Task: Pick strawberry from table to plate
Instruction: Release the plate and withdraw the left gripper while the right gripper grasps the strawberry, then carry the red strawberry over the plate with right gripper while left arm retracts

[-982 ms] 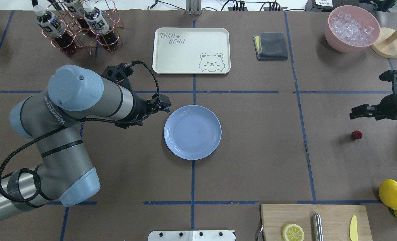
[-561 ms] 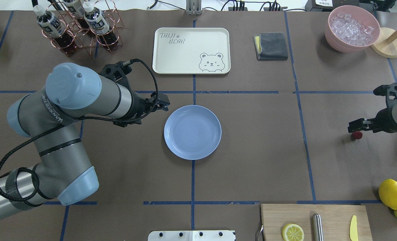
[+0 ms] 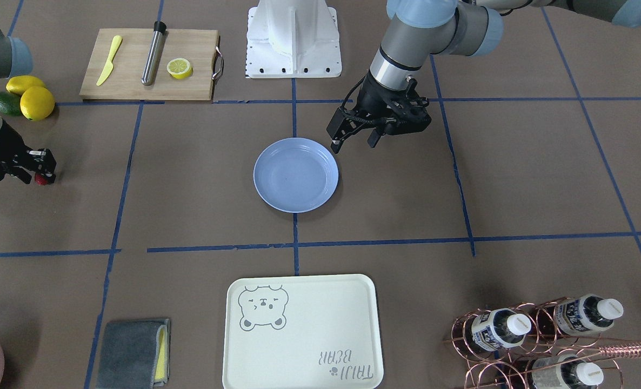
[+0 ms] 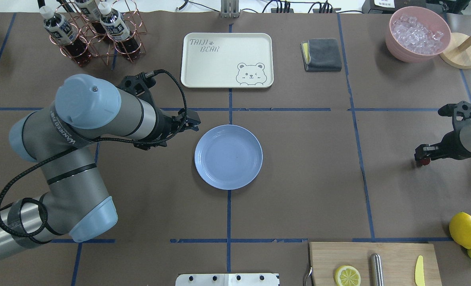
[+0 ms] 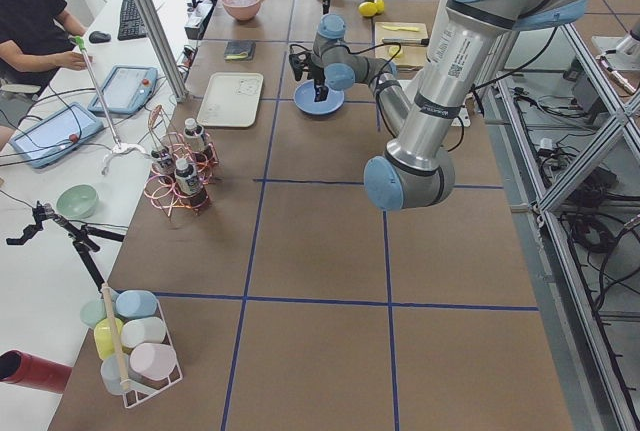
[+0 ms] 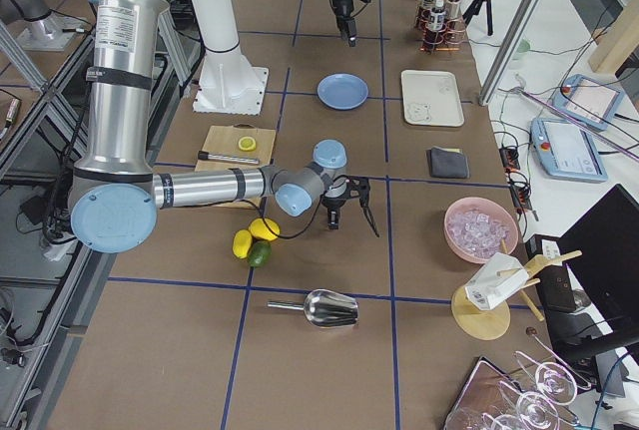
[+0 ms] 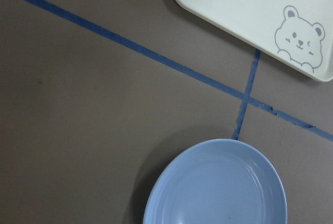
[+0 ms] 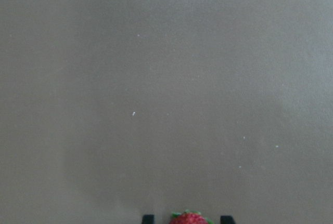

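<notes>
Since a second ago, my right gripper (image 4: pixel 420 155) has dropped over the strawberry (image 8: pixel 190 218). It lies on the table (image 4: pixel 311 171) between the parted jaws, unpinched, well apart from the plate (image 4: pixel 228 157). My left gripper (image 3: pixel 354 141), jaws apart, hovers beside that plate.

The right gripper (image 3: pixel 37 172) is hanging low over the table (image 3: pixel 201 216) at the view's left edge, the strawberry (image 3: pixel 41 180) showing at its tips (only a red speck). The left gripper (image 3: pixel 353 141) is hovering just beside the plate (image 3: pixel 295 174), jaws spread.
</notes>
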